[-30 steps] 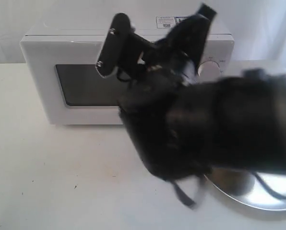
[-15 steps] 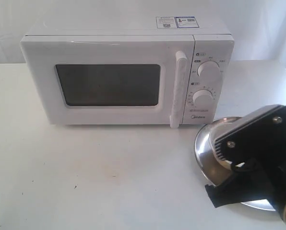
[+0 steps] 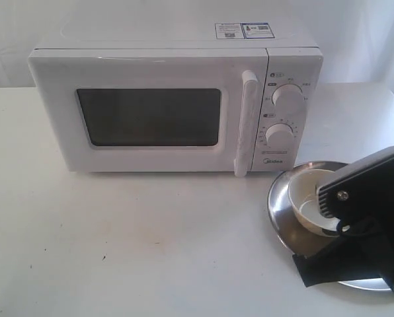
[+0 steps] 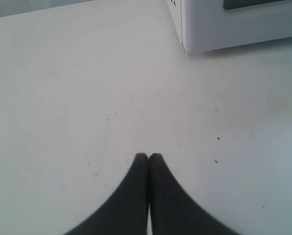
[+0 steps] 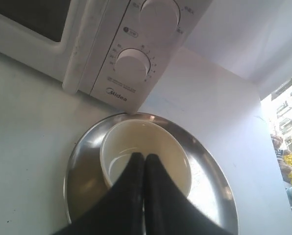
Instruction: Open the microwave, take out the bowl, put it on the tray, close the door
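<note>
While logging bowl seated inside tray rim, just right of microwave, noted right gripper pinched closed over it, empty. Saw left gripper likewise closed over bare table; door flush closed.

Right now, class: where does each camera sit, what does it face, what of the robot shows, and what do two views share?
Exterior view: off the arms, facing the door of the microwave across the table; the right arm shows at lower right.
Left wrist view: on the left arm, looking down at table past shut left fingers; a microwave corner shows.
Right wrist view: on the right arm, looking past shut right fingers at the bowl on the tray.
Shared: exterior and right wrist both show bowl, tray, dials.
</note>
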Controlling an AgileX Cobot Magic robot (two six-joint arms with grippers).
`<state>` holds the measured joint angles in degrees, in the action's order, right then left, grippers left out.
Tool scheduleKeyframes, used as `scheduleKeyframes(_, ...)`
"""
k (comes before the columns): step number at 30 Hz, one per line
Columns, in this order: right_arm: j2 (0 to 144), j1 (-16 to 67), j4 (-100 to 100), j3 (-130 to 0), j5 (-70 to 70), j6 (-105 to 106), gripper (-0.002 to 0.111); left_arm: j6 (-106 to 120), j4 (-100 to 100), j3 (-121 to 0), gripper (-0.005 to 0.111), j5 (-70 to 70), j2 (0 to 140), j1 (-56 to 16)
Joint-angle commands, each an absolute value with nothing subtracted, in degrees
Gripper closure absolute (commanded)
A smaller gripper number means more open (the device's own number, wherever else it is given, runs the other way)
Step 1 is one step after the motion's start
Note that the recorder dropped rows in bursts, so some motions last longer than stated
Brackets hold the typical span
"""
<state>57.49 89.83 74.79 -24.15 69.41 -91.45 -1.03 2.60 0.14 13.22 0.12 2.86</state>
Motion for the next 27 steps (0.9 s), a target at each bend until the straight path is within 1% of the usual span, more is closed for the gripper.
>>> scheduleKeyframes(1, 56.50, 90.20, 74.63, -23.84, 69.96, -89.59, 0.108, -1.23, 2.20, 0.00, 0.107, 13.27, 0.00, 2.62)
scheduleKeyframes(3, 55.53, 90.20, 73.71, -23.84, 69.96, -92.30, 0.108, -1.23, 2.20, 0.00, 0.107, 13.27, 0.00, 2.62)
scheduleKeyframes(6, 53.68, 90.20, 71.87, -23.84, 69.96, -105.12, 0.108, -1.23, 2.20, 0.00, 0.107, 13.27, 0.00, 2.62)
scheduleKeyframes(11, 48.74, 90.20, 71.84, -22.60, 69.96, -120.54, 0.108, -1.23, 2.20, 0.00, 0.107, 13.27, 0.00, 2.62)
scheduleKeyframes(13, 44.91, 89.93, 69.65, -22.60, 69.96, -120.54, 0.108, -1.23, 2.20, 0.00, 0.107, 13.27, 0.00, 2.62)
scheduleKeyframes(15, 39.75, 87.82, 67.67, -22.60, 64.55, -120.54, 0.108, -1.23, 2.20, 0.00, 0.107, 13.27, 0.00, 2.62)
scheduleKeyframes(19, 26.92, 79.33, 64.44, -20.99, 49.80, -120.54, 0.108, -1.23, 2.20, 0.00, 0.107, 13.27, 0.00, 2.62)
scheduleKeyframes(21, 22.13, 74.97, 64.17, -19.09, 45.75, -120.54, 0.108, -1.23, 2.20, 0.00, 0.107, 13.27, 0.00, 2.62)
scheduleKeyframes(27, 8.26, 55.42, 63.22, -9.19, 26.30, -120.54, 0.108, -1.23, 2.20, 0.00, 0.107, 13.27, 0.00, 2.62)
